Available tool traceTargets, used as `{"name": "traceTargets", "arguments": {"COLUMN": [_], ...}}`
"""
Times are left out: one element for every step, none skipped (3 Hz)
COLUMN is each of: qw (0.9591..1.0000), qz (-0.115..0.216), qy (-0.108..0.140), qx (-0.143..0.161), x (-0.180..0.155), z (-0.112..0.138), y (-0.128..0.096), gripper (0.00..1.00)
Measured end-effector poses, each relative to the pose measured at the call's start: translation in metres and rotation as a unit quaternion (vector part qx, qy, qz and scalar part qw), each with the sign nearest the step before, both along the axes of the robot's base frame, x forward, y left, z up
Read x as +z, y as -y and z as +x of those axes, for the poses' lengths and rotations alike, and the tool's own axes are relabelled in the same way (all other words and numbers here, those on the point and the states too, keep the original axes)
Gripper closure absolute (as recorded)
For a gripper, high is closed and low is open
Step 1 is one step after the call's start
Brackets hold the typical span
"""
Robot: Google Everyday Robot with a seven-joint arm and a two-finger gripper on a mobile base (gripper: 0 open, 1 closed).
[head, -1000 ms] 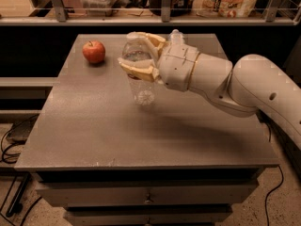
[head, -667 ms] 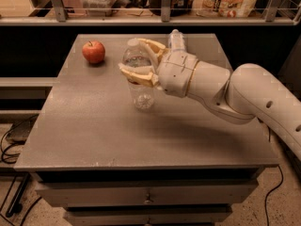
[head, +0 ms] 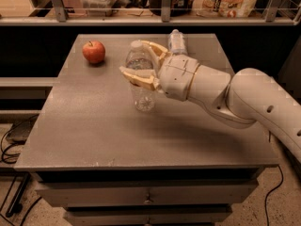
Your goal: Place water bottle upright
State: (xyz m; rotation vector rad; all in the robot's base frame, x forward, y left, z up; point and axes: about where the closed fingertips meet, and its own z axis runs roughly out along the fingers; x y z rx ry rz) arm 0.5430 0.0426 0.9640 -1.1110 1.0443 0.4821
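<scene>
The water bottle (head: 141, 86), clear and ribbed with a white cap, stands upright near the middle of the grey table (head: 94, 135), and its base looks to rest on the tabletop. My gripper (head: 139, 64) reaches in from the right. Its tan fingers (head: 137, 79) are open around the bottle's upper body, one on the near side and one on the far side. The label band is hidden by the fingers.
A red apple (head: 94, 51) sits at the table's back left. A second, shorter whitish bottle (head: 177, 42) stands behind my wrist near the back edge. A shelf rail with bags and containers (head: 230, 1) runs behind the table. Cables lie on the floor at left.
The water bottle has come down a little and now stands straight on the table. My wrist has lowered, uncovering the second bottle behind it.
</scene>
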Motion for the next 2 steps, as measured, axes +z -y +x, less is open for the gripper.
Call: {"name": "traceTargets", "arguments": {"qw": [0.9999, 0.9999], "qz": [-0.003, -0.003], "qy": [-0.009, -0.009], "qx": [-0.008, -0.008], "x": [-0.0021, -0.002], "z": [-0.0011, -0.0011], "y": [0.0027, 0.0026], "gripper": [0.0, 0.0]}}
